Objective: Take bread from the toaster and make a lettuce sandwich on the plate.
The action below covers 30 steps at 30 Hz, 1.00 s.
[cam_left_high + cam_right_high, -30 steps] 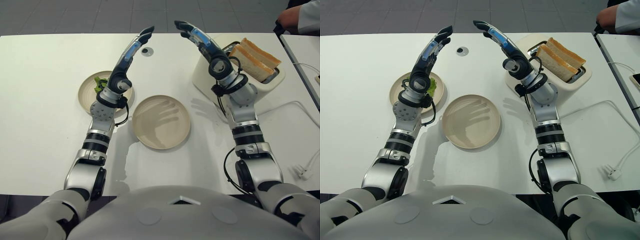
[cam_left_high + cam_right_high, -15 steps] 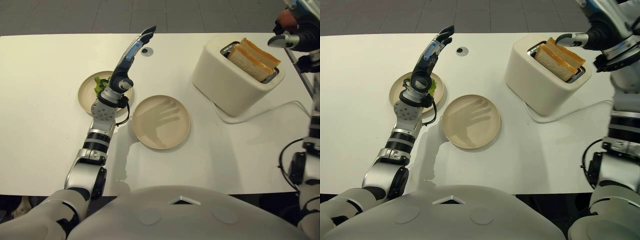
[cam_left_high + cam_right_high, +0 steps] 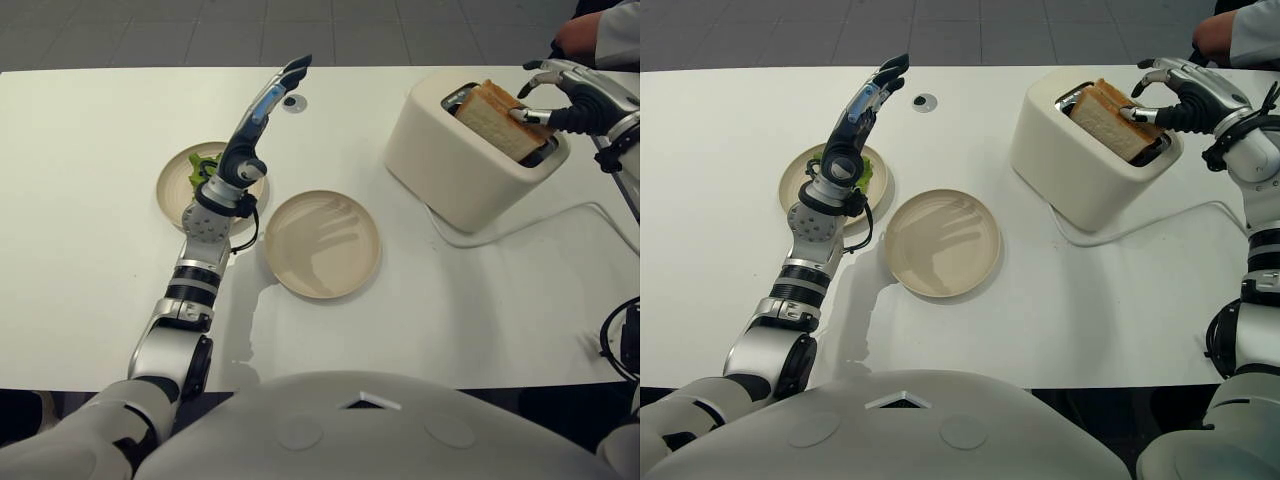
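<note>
A cream toaster (image 3: 455, 165) stands at the right back of the white table, with two bread slices (image 3: 490, 112) sticking out of its slots. My right hand (image 3: 565, 95) is at the toaster's far right end. Its thumb lies against the bread and its other fingers arch over the rear slice without closing on it. The empty tan plate (image 3: 322, 243) lies in the middle. Left of it a smaller plate (image 3: 172, 188) holds lettuce (image 3: 200, 168). My left hand (image 3: 262, 105) stays raised above that plate, open and flat, pointing away from me.
The toaster's white cable (image 3: 560, 215) runs across the table to a plug (image 3: 1225, 347) near the right front edge. A small round grommet (image 3: 291, 101) sits in the table just right of my left fingers. A second table edge (image 3: 1240, 130) adjoins on the right.
My right arm swung from in front of the toaster out to the right, then brought its hand in onto the far end of the bread. The left arm stayed put.
</note>
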Motion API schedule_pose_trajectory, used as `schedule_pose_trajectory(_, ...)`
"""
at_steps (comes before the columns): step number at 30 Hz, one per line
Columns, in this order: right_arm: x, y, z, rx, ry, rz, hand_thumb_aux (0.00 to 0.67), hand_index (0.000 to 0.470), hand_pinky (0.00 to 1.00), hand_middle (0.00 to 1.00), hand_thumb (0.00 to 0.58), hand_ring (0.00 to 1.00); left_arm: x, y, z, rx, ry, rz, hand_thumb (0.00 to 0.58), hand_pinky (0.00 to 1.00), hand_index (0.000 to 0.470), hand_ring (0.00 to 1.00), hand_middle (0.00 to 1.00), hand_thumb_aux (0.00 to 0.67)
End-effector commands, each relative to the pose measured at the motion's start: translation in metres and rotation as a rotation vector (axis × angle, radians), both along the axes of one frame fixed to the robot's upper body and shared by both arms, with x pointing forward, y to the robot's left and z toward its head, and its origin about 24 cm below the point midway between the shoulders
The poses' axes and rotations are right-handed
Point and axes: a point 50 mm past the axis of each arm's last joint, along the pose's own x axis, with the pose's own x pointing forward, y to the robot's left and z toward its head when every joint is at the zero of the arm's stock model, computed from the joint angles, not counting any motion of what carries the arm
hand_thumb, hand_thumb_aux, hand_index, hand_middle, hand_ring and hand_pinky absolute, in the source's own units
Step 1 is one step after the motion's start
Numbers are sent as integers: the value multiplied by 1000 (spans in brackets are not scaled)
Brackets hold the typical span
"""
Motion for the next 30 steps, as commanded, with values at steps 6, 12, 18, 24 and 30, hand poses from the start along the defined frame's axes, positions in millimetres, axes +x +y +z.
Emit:
schedule_pose_trajectory(6,-2,16,7,75,-28,132,670,470,404,404,580,404,0,2,-1,13,8,6,0,0,0,0,0,0)
schedule_pose_trajectory(12,-6,28,66,188,-448,221,670,470,1000,1000,580,1000,3,14,2,73,-27,70,0,0,0,0,0,0)
schedule_pose_trajectory(18,-23,45,103,375,-772,359,670,470,1000,1000,580,1000,12,72,-16,620,2,344,0,0,0,0,0,0)
schedule_pose_trajectory(24,-14,96,71,603,-453,585,670,470,1000,1000,580,1000,19,149,-63,1154,234,701,0,0,0,0,0,0)
schedule_pose_trajectory(30,-17,175,-32,703,251,851,670,470,1000,1000,580,1000,16,160,-87,1270,368,715,0,0,0,0,0,0)
